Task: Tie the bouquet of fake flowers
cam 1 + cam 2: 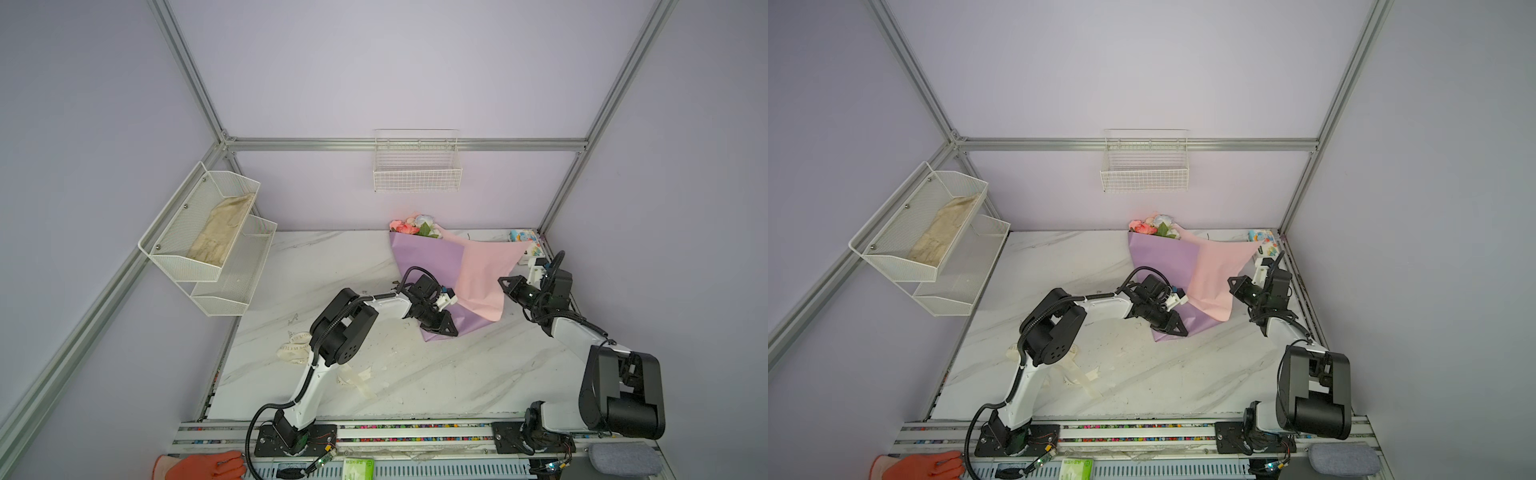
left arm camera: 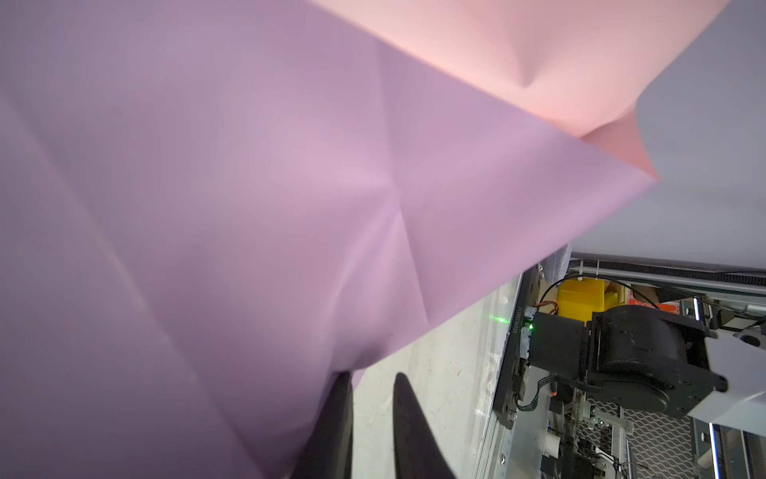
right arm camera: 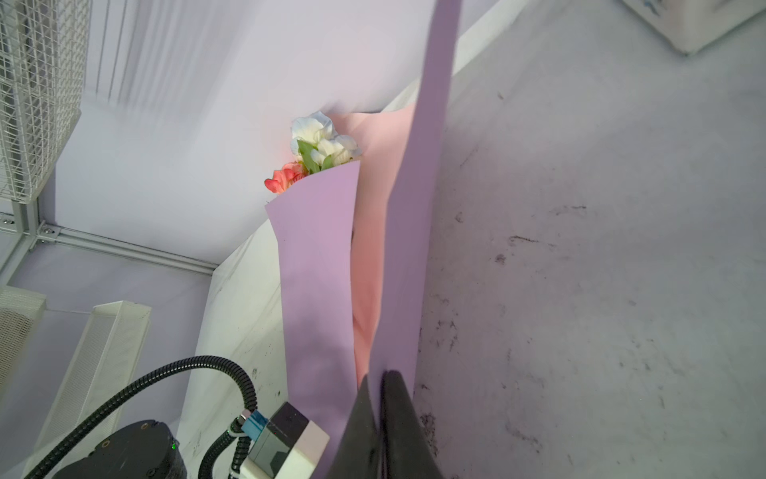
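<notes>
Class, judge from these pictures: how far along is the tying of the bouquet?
Done: the flowers sit inside the paper. In hand: the right gripper pinches the paper's edge, and the left gripper sits at its narrow end, grip unclear. Left: the ribbon lies loose, apart from the paper, so nothing is tied yet.

Stems covered, ribbon text unreadable, edges cropped.
Stems of the bouquet of fake flowers [image 1: 417, 227] were hidden inside the lilac paper [image 1: 424, 262]; the cream ribbon [image 1: 293, 351] was partly blocked by the left arm [image 1: 345, 328], lettering too small to be read; the orange glove [image 1: 203, 467] was cut by the bottom edge.
</notes>
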Tool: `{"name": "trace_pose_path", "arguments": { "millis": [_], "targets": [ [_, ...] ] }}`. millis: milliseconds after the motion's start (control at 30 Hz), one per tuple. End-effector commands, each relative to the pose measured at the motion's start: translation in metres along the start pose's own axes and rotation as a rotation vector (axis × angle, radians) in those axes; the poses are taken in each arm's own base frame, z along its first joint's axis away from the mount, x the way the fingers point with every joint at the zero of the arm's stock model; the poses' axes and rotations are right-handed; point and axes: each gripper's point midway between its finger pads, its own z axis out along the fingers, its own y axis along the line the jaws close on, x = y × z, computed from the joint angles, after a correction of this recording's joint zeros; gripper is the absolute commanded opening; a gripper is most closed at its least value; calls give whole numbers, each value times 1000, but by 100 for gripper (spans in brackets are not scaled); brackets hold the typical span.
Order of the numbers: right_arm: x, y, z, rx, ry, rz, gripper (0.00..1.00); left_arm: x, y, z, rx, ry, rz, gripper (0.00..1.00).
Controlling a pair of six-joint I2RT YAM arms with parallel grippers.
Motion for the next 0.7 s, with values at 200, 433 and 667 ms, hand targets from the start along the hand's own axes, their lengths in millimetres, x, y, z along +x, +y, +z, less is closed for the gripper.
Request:
{"name": "trace_pose_path", "arguments": {
  "millis": [200,433,667],
  "targets": [
    [-2,0,4,136,6,-82,10,-27,-18,-27,55,-127,9,22],
    [0,12,6,104,16,-87,10,-34,3,-15,4,-126,-48,17],
    [-4,47,7,27,-1,-66,8,-24,35,-1,-101,-86,-149,14]
  ]
}}
